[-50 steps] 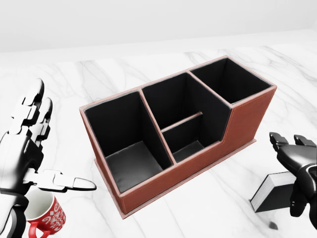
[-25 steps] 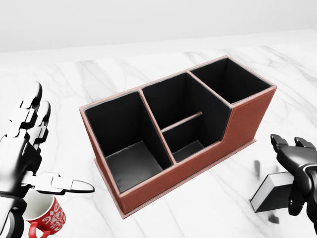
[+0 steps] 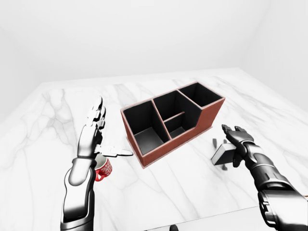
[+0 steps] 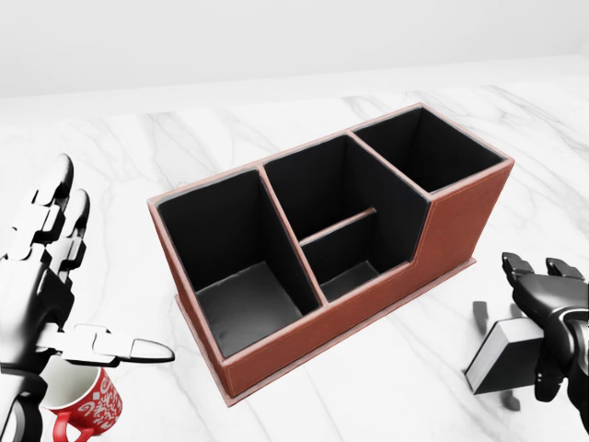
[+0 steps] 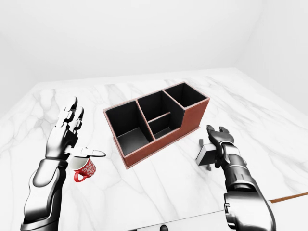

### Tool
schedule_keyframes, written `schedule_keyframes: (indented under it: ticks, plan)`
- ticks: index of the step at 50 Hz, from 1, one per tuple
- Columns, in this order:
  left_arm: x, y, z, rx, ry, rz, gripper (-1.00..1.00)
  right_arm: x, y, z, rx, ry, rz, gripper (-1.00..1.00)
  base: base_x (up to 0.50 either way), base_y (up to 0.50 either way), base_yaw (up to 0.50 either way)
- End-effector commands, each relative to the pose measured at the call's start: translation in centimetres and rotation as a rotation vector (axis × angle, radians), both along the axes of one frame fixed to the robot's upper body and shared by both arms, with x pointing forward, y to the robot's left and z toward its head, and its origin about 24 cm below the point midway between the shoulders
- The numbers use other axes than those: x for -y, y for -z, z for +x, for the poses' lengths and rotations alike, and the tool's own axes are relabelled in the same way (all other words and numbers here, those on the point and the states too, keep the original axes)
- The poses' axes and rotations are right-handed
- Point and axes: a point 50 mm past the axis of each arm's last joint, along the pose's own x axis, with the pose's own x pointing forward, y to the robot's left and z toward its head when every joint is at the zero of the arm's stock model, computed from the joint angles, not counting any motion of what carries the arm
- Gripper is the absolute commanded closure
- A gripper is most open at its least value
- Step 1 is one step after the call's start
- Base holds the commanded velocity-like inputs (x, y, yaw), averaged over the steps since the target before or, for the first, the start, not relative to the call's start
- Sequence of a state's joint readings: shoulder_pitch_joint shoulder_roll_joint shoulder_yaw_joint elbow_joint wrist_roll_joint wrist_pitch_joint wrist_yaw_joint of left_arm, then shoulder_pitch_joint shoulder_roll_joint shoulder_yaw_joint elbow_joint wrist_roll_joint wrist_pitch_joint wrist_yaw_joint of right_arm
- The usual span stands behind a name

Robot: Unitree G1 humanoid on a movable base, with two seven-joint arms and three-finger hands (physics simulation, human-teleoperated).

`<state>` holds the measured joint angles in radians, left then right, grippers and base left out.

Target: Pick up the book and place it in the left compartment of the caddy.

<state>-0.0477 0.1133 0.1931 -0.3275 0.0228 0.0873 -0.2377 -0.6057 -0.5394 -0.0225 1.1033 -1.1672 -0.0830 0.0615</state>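
The caddy (image 4: 368,304) is red-brown outside and black inside, and stands slanted in the middle of the head view. Its left compartment (image 4: 244,295) is empty. The book (image 4: 495,357), dark with white page edges, lies on the marble table (image 4: 368,396) at the lower right, to the right of the caddy. My right hand (image 4: 538,331) is over the book's right end with its fingers curled loosely about it, not closed. My left hand (image 4: 64,295) is open at the left edge, fingers spread, thumb pointing right towards the caddy.
A red mug with a white pattern (image 4: 83,405) stands at the lower left, just under my left hand. The caddy's middle and right compartments (image 4: 423,147) are empty. The table's near edge shows in the left-eye view (image 3: 211,219).
My left hand has sunk slightly and drifted left. My right hand has shifted a little over the book, and small dark shadows now show beside the book. The caddy has not moved.
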Motion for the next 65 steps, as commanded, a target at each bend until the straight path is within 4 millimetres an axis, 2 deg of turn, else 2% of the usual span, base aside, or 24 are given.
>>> schedule_keyframes:
  ticks: [1,13,14,15,41,59,65]
  plan:
    - [-0.1,-0.1,-0.3,0.004,-0.007,0.003,-1.00,-0.2,0.7,-0.1,-0.010,0.004,0.001,-1.00,0.00,0.00,0.00]
    - [-0.2,-0.1,-0.5,0.006,-0.016,0.002,-1.00,-0.1,1.2,-0.3,-0.026,0.013,0.005,-1.00,0.00,0.00,0.00]
    - [-0.2,0.0,-0.4,0.005,-0.016,0.002,-1.00,-0.1,1.1,-0.3,-0.022,0.011,0.003,-0.46,0.00,0.00,0.00]
    - [-0.2,0.0,-0.4,0.004,-0.016,0.002,-1.00,-0.1,1.1,-0.3,-0.018,0.011,0.003,1.00,0.00,0.00,0.00]
    - [-0.4,0.2,-0.6,-0.005,-0.020,-0.004,-1.00,0.1,0.6,-0.3,-0.026,-0.004,-0.011,1.00,0.00,0.00,0.00]
    - [-0.1,0.3,-0.7,-0.008,-0.007,-0.004,-1.00,-1.1,-2.2,-0.1,0.030,-0.067,0.015,1.00,0.00,0.00,0.00]
    - [-0.2,0.3,-0.7,-0.010,-0.011,-0.006,-1.00,-1.6,-4.1,-0.5,0.062,-0.096,0.032,1.00,0.00,0.00,0.00]
